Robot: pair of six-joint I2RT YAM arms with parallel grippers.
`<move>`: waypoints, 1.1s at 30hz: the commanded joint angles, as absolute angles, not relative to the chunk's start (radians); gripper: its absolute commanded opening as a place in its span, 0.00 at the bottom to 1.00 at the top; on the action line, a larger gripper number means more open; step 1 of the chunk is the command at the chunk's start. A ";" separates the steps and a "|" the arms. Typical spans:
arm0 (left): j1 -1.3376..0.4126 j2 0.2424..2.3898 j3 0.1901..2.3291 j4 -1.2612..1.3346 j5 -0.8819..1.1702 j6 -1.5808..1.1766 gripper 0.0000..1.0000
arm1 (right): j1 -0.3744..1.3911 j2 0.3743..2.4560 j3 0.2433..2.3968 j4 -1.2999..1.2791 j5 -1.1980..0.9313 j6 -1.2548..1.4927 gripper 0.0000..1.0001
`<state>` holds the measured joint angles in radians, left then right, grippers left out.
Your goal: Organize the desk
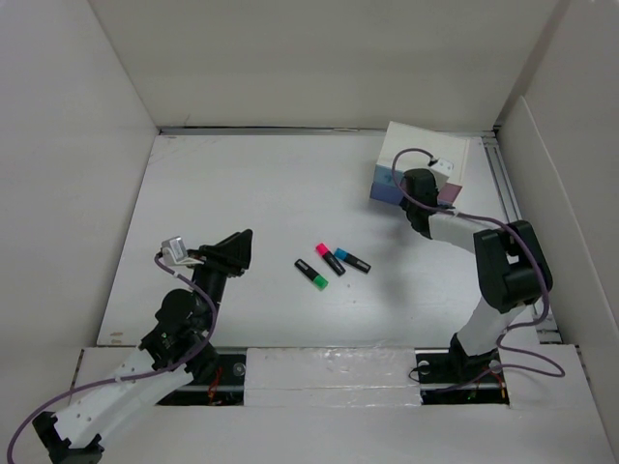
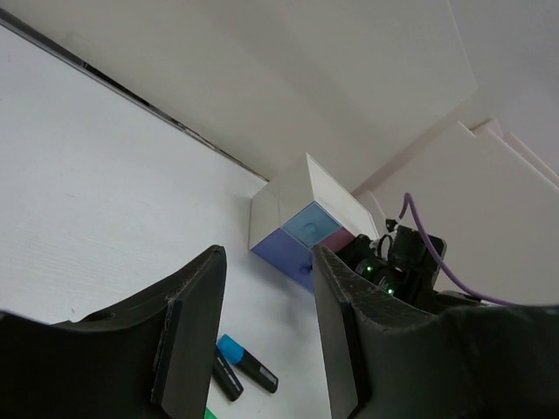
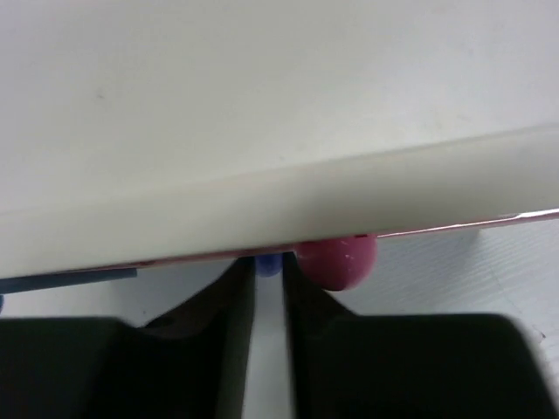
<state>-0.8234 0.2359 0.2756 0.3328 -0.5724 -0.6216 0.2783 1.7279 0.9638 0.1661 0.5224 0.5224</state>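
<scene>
White panels [image 1: 319, 58] enclose the desk [image 1: 242, 193], a flat matte white tabletop that fills the top view beyond the two arm bases.

**Landmark.** The drawer box [image 1: 411, 145] stands at the far right of the desk, close to the right-hand panel. The left wrist view shows a white case with a pale blue drawer front [image 2: 306, 225], a pink front beside it and a violet-blue front below.

**Loose items.** Three highlighters lie on the desk, well to the left of the drawer box and nearer the arm bases:
- the blue-capped highlighter [image 1: 351, 259], the closest of the three to the drawer box;
- the pink-capped highlighter [image 1: 329, 258], just beside the blue-capped one;
- the green-capped highlighter [image 1: 311, 275], the farthest from the drawer box.

All three have black bodies and lie close together, roughly parallel.

**Left gripper** [image 1: 246, 251]. It is positioned far left of the drawer box, beyond the highlighters, and points toward the box. The fingers are spread with nothing between them.

**Right gripper** [image 3: 269, 279]. It is positioned against the front of the drawer box. The fingers are drawn close, leaving a narrow slit, and pinch the blue knob [image 3: 268, 264] at their tips. The pink knob [image 3: 336, 260] sits just beside the blue knob, outside the fingers.
</scene>
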 commanded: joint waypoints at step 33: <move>-0.828 0.183 0.282 0.364 -0.560 -0.615 0.40 | 0.281 1.914 1.272 -0.192 0.583 0.574 0.30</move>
<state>-0.8234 0.1829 0.2752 0.3325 -0.5583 -0.6220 0.2802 1.9144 1.2320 -0.1513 0.5457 0.5549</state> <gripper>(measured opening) 0.400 0.294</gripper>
